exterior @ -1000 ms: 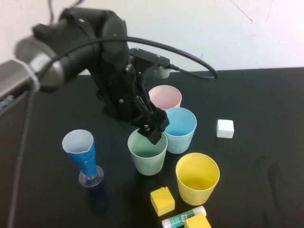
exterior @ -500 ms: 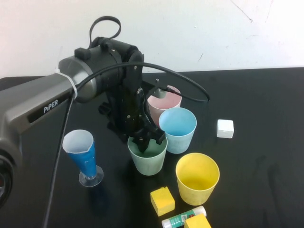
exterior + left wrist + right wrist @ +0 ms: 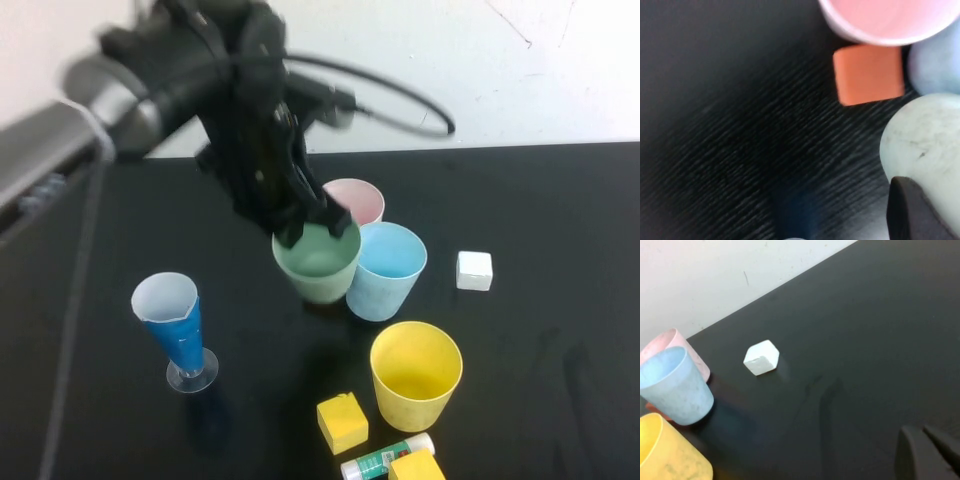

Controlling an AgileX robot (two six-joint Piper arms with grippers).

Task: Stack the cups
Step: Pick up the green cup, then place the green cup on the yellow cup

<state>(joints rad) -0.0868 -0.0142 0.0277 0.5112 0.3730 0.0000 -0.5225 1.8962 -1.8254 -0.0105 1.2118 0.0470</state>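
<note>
**A:** Green cup [image 3: 318,262] is off the table, gripped at its rim by the left gripper [image 3: 318,226], one finger down inside the cup and the other outside the wall. It hangs tilted a little, just beside the light blue cup [image 3: 386,271] and in front of the pink cup [image 3: 356,201].

**B:** And from the left wrist view, the green cup's pale wall [image 3: 925,150] fills one corner with a dark fingertip [image 3: 910,210] pressed on it. Past it sits the pink cup's rim [image 3: 890,20], and an orange block [image 3: 869,74] on the black table [image 3: 730,125] (tucked in among the three cups).

**A:** Blue and pink stand upright, touching or very nearly so. The yellow cup [image 3: 415,374] stands upright nearer the robot, apart from the blue one.

**B:** Right gripper [image 3: 927,452]? Only a dark tip shows at the edge of its own wrist view, fingers pressed together, holding nothing, hovering over bare table well away from the cups.

**A:** Further out: a white cube [image 3: 474,270] to the right of the blue cup, a blue-and-white cone cup [image 3: 176,330] on a clear stem off to the left, a yellow block [image 3: 342,422] by the yellow cup, then a glue stick [image 3: 385,459] and a second yellow block [image 3: 417,467] at the near edge.
</note>
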